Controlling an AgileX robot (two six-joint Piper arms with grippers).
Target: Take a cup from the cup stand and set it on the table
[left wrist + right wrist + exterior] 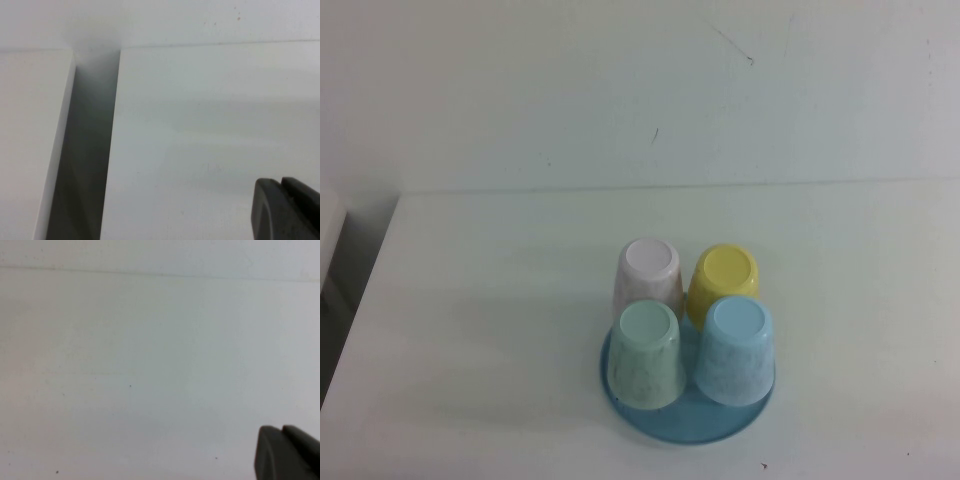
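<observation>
A: Where is the cup [736,352] you want?

B: You'll find it upside down on the cup stand [687,426], at the front right as the raised camera sees it. It is light blue and speckled, with its flat base facing up.

A: What else sits on that stand?

B: Three more cups, all upside down. The green cup [647,356] stands just beside the blue one at the front left, the yellow cup [723,280] is behind the blue one, and the pink cup [649,277] is behind the green one. Only the blue rim of the stand shows around them; you cannot see the pegs under the cups.

A: And where is the stand?

B: On the white table [480,330], right of the middle and close to the near edge.

A: Where are your two grippers?

B: Neither shows from above. The left gripper [282,186] appears only in its own wrist camera, clenched with nothing between the fingers, hanging over bare table near a gap at the table's edge. The right gripper [282,432] shows only in its own wrist camera, also clenched and holding nothing, over plain white table.
</observation>
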